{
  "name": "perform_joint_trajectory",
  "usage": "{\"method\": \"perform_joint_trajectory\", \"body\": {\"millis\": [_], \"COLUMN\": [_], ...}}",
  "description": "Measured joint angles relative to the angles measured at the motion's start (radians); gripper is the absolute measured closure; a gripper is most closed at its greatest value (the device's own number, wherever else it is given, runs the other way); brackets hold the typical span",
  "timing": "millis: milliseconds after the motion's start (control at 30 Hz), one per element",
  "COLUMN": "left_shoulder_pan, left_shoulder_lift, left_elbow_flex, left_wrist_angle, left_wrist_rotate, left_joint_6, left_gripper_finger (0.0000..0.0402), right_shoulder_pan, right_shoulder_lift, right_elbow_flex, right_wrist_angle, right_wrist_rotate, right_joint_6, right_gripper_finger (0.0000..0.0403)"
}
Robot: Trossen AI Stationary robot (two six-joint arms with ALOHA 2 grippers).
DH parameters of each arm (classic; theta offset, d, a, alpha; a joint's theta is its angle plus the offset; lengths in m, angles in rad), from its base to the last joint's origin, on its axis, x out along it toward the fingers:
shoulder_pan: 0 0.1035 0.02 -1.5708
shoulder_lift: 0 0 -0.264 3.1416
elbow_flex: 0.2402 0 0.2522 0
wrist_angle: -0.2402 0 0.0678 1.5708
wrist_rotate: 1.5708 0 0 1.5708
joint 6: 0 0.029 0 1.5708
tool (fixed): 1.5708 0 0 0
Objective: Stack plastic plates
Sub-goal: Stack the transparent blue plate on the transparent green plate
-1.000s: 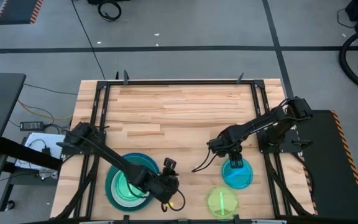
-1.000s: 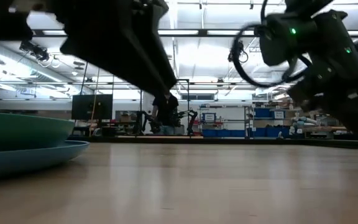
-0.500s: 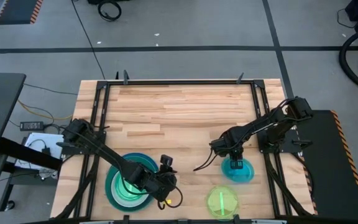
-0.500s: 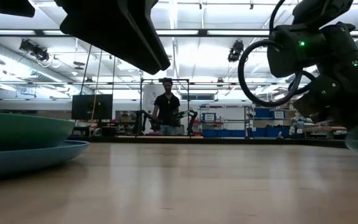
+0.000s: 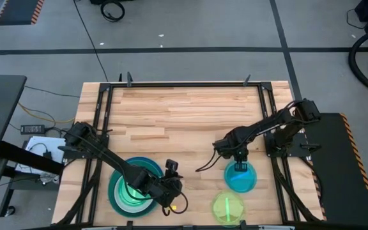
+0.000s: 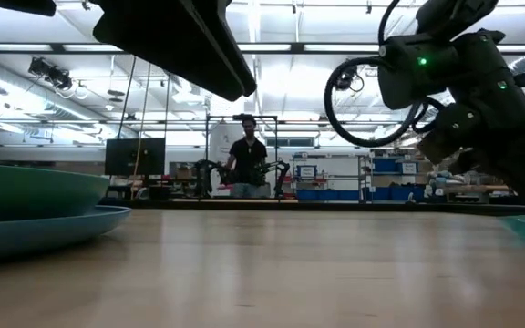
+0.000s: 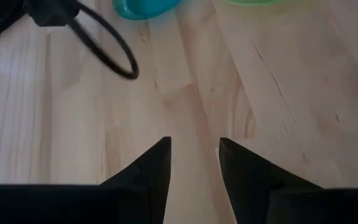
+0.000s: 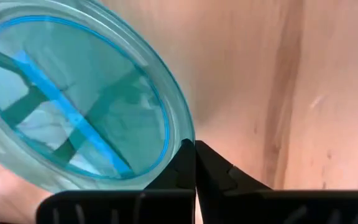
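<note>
A teal plate [image 6: 35, 193] sits stacked on a blue plate [image 6: 48, 232] on the tabletop [image 6: 272, 264]; a person [image 6: 247, 166] stands far behind.

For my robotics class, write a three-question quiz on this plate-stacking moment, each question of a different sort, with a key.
1. True or false: the right gripper has its jaws closed on the rim of the translucent cyan plate.
2. Multiple choice: where is the lime-green plate in the high view? A) on the teal plate B) on the wooden table near its front edge, just below the cyan plate C) in the left gripper
3. Fill in: the left gripper, beside the stack of large plates, holds ____.

Key: 1 true; 2 B; 3 nothing, its jaws are open over bare wood.
</note>
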Motion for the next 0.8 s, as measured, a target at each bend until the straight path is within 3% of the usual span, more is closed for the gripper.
{"method": "perform_joint_trajectory", "body": {"millis": [267, 600, 800], "left_shoulder_pan": [-0.014, -0.029, 0.014], "left_shoulder_lift": [0.0, 0.0, 0.002], "left_elbow_flex": [0.0, 0.0, 0.0], "left_wrist_angle": [0.046, 0.166, 0.171], "left_wrist_rotate": [0.001, 0.001, 0.005], "left_joint_6": [0.046, 0.369, 0.467], "left_gripper_finger": [0.026, 0.026, 0.026], "right_shoulder_pan": [-0.046, -0.177, -0.211], "right_shoulder_lift": [-0.041, -0.102, -0.088], "right_elbow_flex": [0.051, 0.113, 0.152], "right_wrist_angle": [-0.059, -0.057, -0.013], "right_wrist_rotate": [0.0, -0.077, -0.136], "right_joint_6": [-0.004, 0.006, 0.005], "right_gripper_finger": [0.0399, 0.04, 0.04]}}
